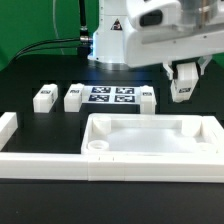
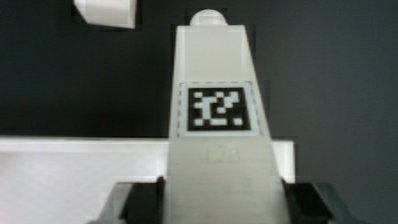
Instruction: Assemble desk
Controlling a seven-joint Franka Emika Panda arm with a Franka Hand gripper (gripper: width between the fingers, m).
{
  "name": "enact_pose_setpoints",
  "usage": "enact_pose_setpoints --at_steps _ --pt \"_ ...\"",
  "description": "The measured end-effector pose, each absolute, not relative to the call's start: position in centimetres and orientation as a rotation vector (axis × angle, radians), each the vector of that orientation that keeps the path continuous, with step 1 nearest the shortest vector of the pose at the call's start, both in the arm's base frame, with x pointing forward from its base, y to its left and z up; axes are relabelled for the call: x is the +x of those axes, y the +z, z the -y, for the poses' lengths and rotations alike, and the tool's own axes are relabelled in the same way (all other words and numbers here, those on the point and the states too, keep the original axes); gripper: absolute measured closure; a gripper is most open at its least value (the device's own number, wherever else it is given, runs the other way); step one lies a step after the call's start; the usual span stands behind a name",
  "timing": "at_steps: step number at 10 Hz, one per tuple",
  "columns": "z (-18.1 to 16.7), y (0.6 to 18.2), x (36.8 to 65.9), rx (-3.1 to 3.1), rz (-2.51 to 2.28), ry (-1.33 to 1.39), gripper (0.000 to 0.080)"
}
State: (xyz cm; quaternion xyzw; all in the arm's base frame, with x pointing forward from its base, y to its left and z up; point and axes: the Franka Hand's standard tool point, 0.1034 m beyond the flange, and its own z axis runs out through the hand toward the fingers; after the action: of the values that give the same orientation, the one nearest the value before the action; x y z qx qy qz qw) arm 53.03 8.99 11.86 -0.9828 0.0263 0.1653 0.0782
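Note:
The white desk top lies tray-side up at the front of the table, with a round socket showing at its near-left corner. My gripper hangs over the top's far right end, shut on a white tagged leg. In the wrist view this leg runs straight out from between the dark fingers, its tag facing the camera and its rounded tip far from the jaws. Part of the desk top shows beneath it. Three more legs lie behind the top.
The marker board lies flat among the loose legs. Low white border wall pieces run along the front and the exterior view's left. A loose leg shows in the wrist view. The robot base stands behind.

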Motion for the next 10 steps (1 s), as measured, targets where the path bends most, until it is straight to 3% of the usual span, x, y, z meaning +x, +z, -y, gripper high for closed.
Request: enact_pose_setpoints --at_steps 2,10 --pt "-9.1 14.3 53.9 -2.962 -0.250 0.422 0.0511" --pt "-11.5 14.5 56.6 -2.977 -0.134 -0.411 0.0511"
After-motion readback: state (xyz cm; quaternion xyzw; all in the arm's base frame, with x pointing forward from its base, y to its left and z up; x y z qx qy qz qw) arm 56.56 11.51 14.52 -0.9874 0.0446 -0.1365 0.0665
